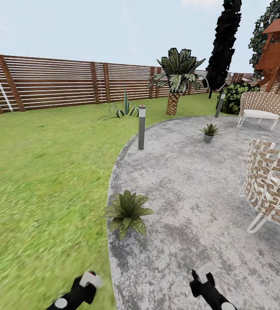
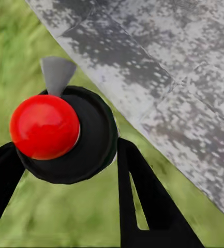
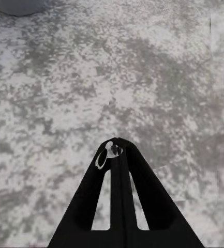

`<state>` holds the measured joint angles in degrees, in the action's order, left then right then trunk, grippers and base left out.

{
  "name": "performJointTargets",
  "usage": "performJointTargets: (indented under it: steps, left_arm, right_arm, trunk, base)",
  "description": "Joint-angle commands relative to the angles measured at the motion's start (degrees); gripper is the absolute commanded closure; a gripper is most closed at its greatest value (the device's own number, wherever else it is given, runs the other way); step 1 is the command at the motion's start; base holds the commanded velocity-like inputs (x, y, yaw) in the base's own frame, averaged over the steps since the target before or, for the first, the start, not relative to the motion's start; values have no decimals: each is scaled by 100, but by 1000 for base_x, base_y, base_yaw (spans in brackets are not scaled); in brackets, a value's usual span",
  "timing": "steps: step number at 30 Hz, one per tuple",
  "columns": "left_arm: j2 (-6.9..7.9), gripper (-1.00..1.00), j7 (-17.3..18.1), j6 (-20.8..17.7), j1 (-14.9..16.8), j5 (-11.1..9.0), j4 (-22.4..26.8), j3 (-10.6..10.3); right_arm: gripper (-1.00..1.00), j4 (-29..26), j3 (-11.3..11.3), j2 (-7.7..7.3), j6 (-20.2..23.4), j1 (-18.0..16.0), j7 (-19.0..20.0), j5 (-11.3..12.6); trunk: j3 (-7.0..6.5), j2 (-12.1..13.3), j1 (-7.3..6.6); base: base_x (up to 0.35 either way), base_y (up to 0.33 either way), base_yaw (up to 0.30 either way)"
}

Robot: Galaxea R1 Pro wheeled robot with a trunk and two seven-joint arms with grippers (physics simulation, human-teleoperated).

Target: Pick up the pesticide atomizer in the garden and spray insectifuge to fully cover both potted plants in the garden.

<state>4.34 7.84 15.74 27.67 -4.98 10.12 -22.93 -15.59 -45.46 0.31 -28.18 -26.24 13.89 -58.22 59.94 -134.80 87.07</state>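
Two potted plants stand on the grey patio (image 1: 191, 206): the near one (image 1: 127, 213) sits at the patio's left edge just ahead of me, and the far one (image 1: 209, 131) is farther back towards the right. My left gripper (image 1: 86, 283) (image 2: 65, 150) hangs low over the grass by the patio edge, shut on the pesticide atomizer (image 1: 91, 278) (image 2: 44, 126). The left wrist view shows the atomizer end-on as a red top, a dark round body and a grey spout. My right gripper (image 1: 197, 277) (image 3: 117, 143) is shut and empty above the concrete.
A grey bollard lamp (image 1: 141, 127) stands at the patio's rim and another (image 1: 219, 105) is farther back. Wicker seats (image 1: 271, 185) (image 1: 262, 107) crowd the right side. A palm (image 1: 176, 77), an agave (image 1: 125, 110) and the slat fence (image 1: 49, 82) line the back. Lawn (image 1: 41, 172) lies open to the left.
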Motion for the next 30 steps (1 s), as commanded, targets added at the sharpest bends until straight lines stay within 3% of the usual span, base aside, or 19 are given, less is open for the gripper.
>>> performJointTargets:
  steps: [1, 3, 6, 7, 11, 13, 15, 18, 20, 22, 26, 30]
  left_arm:
    - [3, 100, -284, 169, -62, -229, -7, -30]
    - [9, 100, -711, 482, -257, -469, -8, -28]
    - [44, 100, -962, 643, -436, -555, -8, -24]
    - [55, 100, -987, 663, -454, -564, -9, -21]
    - [74, 100, -1018, 683, -471, -602, -30, -18]
    - [76, 100, -1016, 684, -472, -795, -60, -18]
    - [76, 100, -1014, 690, -473, -1005, -77, -18]
    - [76, 100, -1013, 693, -473, -1180, -110, -21]
    - [73, 100, -1014, 693, -473, -1212, -167, -19]
    - [69, 100, -1019, 693, -473, -1239, -194, -18]
    - [62, 100, -1013, 701, -473, -1678, -248, -20]
    - [75, 100, -1013, 712, -473, -1779, -304, -26]
  right_arm:
    - [100, -2, -98, 10, -94, 67, -394, -11]
    - [100, -3, -152, 37, -155, 119, -991, -1]
    - [100, -20, -179, 109, -176, 137, -1642, 3]
    - [-100, -22, -181, 172, -173, 141, -1826, 3]
    - [-100, -46, -188, 364, -175, 145, -2049, 2]
    - [-100, -49, -271, 359, -178, 146, -2068, -1]
    - [-100, -45, -521, 335, -178, 146, -2069, -4]
    - [-100, -21, -1303, 265, -302, 195, -2053, -17]
    - [-100, -16, -1481, 248, -538, 282, -2036, -26]
    - [-100, -17, -1528, 239, -779, 449, -2034, -34]
    - [-100, 15, -1537, 233, -928, 608, -2031, -53]
    - [-100, 289, -1536, 241, -937, 644, -2035, -67]
  trunk:
    - [4, -2, -1]
    - [4, -2, -1]
    - [4, -2, -1]
    - [4, -2, -1]
    - [4, -2, -1]
    - [4, -2, -1]
    - [4, -2, -1]
    - [4, -2, -1]
    - [4, -2, -1]
    - [4, -2, -1]
    - [4, -2, -1]
    - [4, -2, -1]
  base:
    - [0, 0, 0]
    - [0, 0, 0]
    - [0, 0, 0]
    - [0, 0, 0]
    - [0, 0, 0]
    - [0, 0, 0]
    - [0, 0, 0]
    - [0, 0, 0]
    - [0, 0, 0]
    - [0, 0, 0]
    - [0, 0, 0]
    - [0, 0, 0]
